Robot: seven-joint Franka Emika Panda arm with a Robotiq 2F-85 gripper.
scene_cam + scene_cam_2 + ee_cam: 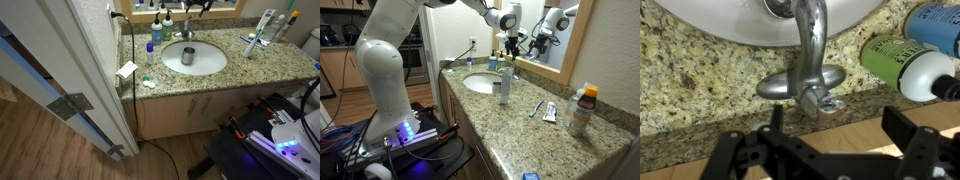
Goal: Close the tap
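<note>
The tap is a small chrome faucet on the granite counter. In the wrist view its spout reaches up over the white basin, and its handle points toward me. My gripper is open. Its two black fingers stand apart just short of the handle and touch nothing; the handle lies a little left of the middle of the gap. In both exterior views the gripper hangs at the back of the basin, over the tap.
A grey metal cup stands at the basin. A green and white bottle and a blue one stand left of the tap. A mirror backs the counter. Toothbrushes and an orange bottle sit further along.
</note>
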